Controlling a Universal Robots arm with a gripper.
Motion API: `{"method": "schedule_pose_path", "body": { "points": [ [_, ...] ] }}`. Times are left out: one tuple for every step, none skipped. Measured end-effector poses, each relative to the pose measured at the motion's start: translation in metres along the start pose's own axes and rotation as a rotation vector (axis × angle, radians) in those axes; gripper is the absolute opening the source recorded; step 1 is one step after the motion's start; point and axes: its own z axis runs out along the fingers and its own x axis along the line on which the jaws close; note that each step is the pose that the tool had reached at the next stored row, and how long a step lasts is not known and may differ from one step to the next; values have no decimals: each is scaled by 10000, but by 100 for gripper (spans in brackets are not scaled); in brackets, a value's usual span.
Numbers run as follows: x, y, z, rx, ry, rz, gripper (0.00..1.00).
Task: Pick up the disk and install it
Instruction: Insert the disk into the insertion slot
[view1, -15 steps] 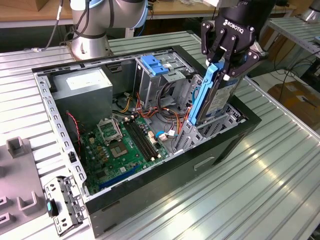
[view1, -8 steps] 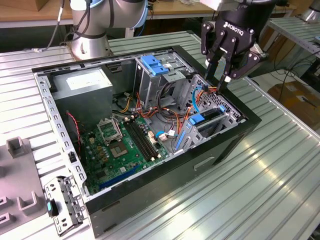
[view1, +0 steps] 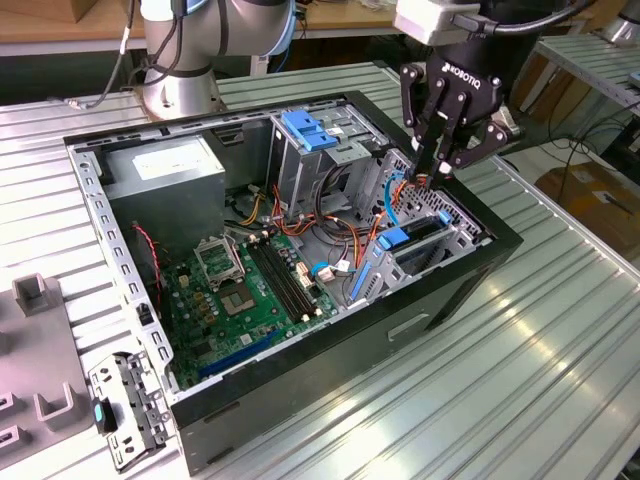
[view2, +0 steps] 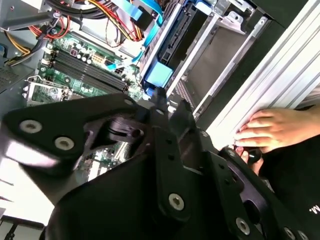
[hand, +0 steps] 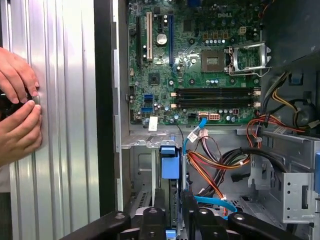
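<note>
While the gripper (view1: 438, 170) hovered just above the drive bay (view1: 457, 218), I saw its fingers (view2: 159, 98) slightly parted, grasping nothing. The disk (view1: 410, 241) sat on edge inside that bay, beside the case's black wall (hand: 104, 100), its blue carrier tab (hand: 170, 163) facing the motherboard (hand: 200, 60). A person's hands (hand: 20, 132) rested on the table (hand: 65, 100).

The disk (view1: 420, 238) stands on edge in a grey bay at one corner of the open computer case (view1: 330, 380). A blue carrier frames its dark body, with a blue tab facing the case's interior.
</note>
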Motion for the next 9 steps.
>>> {"method": "schedule_pose_path", "body": {
  "points": [
    [1, -1, 37, -1, 0, 0, 18],
    [5, -3, 80, 0, 0, 0, 12],
    [11, -4, 114, 0, -1, 0, 11],
    [16, -4, 143, 0, -1, 0, 11],
    [23, -5, 176, 0, 0, 0, 11],
    [27, -5, 192, -1, 1, 0, 11],
    [33, -4, 218, 0, 0, 1, 11],
    [44, -4, 272, 0, -1, 1, 11],
    [48, -3, 306, 0, 1, 1, 11]
  ]
}}
